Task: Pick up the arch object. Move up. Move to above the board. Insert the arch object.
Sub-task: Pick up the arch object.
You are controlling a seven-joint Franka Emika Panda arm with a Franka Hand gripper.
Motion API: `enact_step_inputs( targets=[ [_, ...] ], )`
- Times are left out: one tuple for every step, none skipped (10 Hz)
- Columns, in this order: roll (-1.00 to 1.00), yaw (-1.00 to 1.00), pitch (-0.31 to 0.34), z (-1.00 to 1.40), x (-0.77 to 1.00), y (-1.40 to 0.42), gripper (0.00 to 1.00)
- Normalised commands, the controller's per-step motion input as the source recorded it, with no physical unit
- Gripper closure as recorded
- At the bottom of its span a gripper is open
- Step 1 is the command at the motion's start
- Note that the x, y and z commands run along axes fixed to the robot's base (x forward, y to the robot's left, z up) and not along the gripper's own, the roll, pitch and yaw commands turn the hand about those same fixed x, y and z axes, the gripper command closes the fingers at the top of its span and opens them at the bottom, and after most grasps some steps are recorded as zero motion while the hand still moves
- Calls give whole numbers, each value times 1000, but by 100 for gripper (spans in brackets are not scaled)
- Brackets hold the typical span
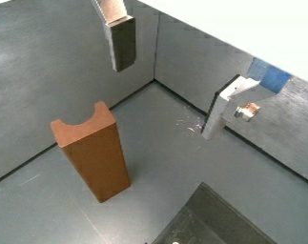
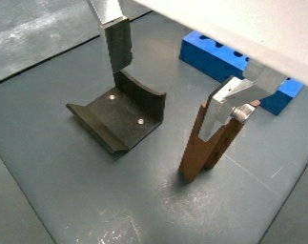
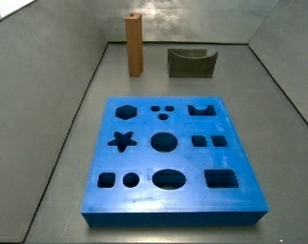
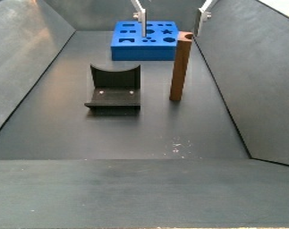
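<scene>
The arch object (image 4: pixel 180 67) is a tall, slim orange-brown block standing upright on the grey floor. It stands between the blue board (image 4: pixel 120 52) and the near end, and also shows in a side view (image 3: pixel 134 43) and in both wrist views (image 1: pixel 92 152) (image 2: pixel 205 152). The board (image 3: pixel 182 198) has many shaped cut-outs, and a part of it shows in a wrist view (image 2: pixel 226 67). My gripper (image 4: pixel 172 12) hangs near the arch object, open wide and empty. Its two fingers show in both wrist views (image 1: pixel 123 43) (image 2: pixel 118 43), and neither touches the block.
The dark fixture (image 4: pixel 113 89) stands on the floor beside the arch object, also in a wrist view (image 2: pixel 118 119) and a side view (image 3: pixel 191 62). Grey walls (image 4: pixel 39 54) slope up on both sides of the floor.
</scene>
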Motion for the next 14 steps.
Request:
enact_step_inputs(
  targets=[
    [0, 0, -77, -209, -231, -406, 0],
    [71, 63, -220, -337, -180, -517, 0],
    [124, 54, -244, -386, -280, -631, 0],
    [143, 17, -234, -440, -337, -571, 0],
    [230, 0, -189, -497, -400, -469, 0],
    [227, 0, -173, -577, -369, -263, 0],
    [223, -37, -119, -637, -223, -69, 0],
    [51, -49, -130, -391, -126, 0, 0],
    [29, 0, 0, 0, 0, 0, 0],
    [9, 0, 0, 0, 0, 0, 0],
    [0, 0, 0, 0, 0, 0, 100],
    [0, 0, 0, 0, 0, 0, 100],
    [0, 0, 0, 0, 0, 0, 100],
    [0, 0, 0, 0, 0, 0, 100]
  ],
)
